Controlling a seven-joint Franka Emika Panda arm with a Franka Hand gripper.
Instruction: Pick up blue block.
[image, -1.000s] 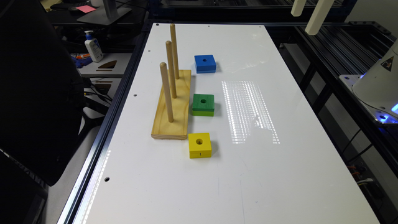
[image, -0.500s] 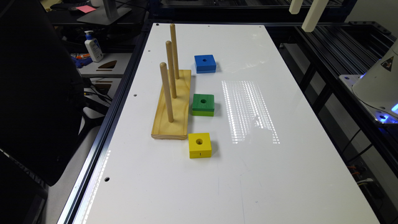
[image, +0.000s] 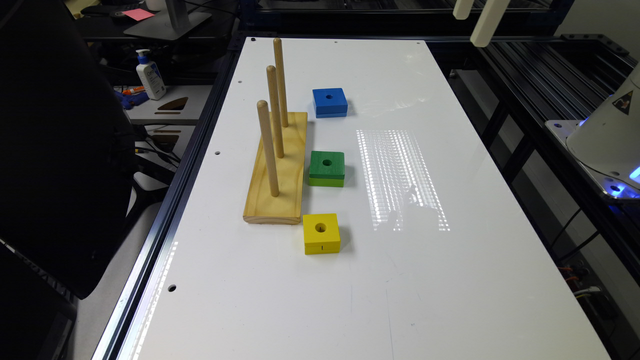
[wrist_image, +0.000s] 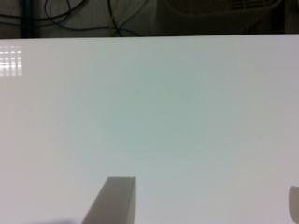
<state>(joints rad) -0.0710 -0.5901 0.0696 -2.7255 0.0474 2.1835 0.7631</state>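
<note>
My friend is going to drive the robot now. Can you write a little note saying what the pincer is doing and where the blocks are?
Pincer: open, holding nothing, with bare white table beneath it.
Blue block: flat on the table, hole up, beside the far end of the wooden peg stand, apart from it.
Green block sits beside the middle of the stand, yellow block by its near end. All three pegs are bare.
Done: nothing yet; the blue block is untouched.
Left: bring the pincer over the blue block, close on it, lift.
</note>
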